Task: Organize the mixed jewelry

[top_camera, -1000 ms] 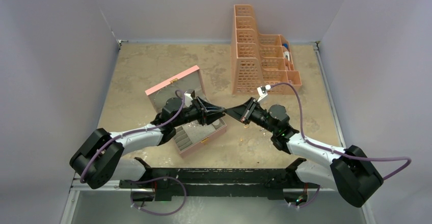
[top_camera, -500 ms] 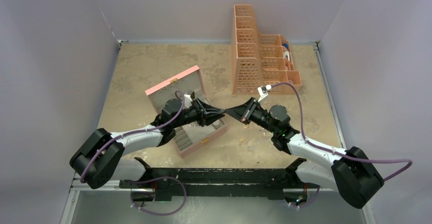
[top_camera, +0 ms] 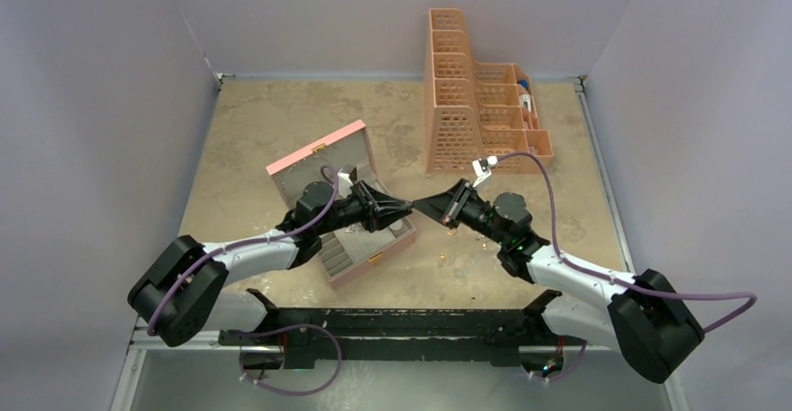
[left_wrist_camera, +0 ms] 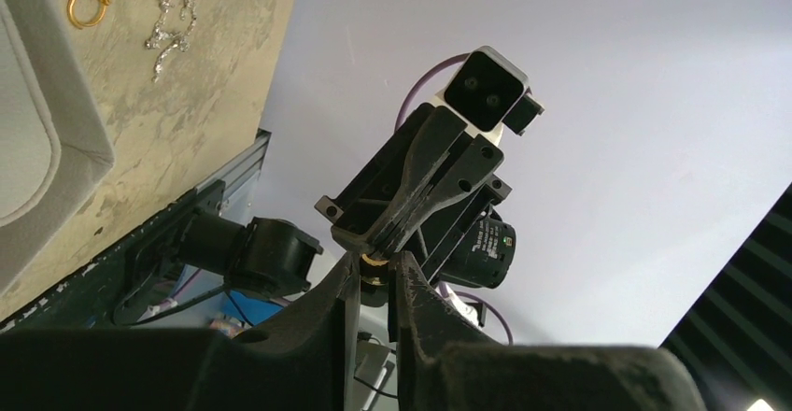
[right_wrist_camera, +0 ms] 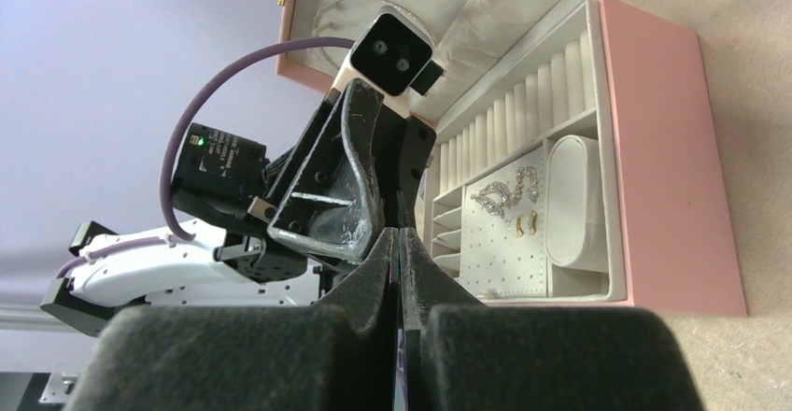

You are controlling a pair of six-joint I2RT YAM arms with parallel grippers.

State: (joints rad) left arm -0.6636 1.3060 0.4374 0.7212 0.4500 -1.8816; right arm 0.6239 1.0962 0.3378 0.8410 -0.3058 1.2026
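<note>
My two grippers meet tip to tip above the table, just right of the open pink jewelry box (top_camera: 374,260). A tiny coppery-gold piece (left_wrist_camera: 376,263) sits between the fingertips of my left gripper (left_wrist_camera: 376,266) (top_camera: 407,208), whose jaws stand only that piece's width apart. It also touches the pinched tips of my right gripper (top_camera: 418,205) (right_wrist_camera: 400,235), which is shut. In the right wrist view the box (right_wrist_camera: 654,177) holds a silvery piece (right_wrist_camera: 504,191) and a gold pair (right_wrist_camera: 526,224). A gold ring (left_wrist_camera: 86,6) and a silvery chain (left_wrist_camera: 173,14) lie loose on the table.
An orange stepped organizer rack (top_camera: 476,103) stands at the back right. The box's lid (top_camera: 322,161) leans open behind my left arm. A few loose shiny bits (top_camera: 451,232) lie on the table under my right wrist.
The left jaws have narrowed around the gold piece. Neither arm has visibly shifted.
</note>
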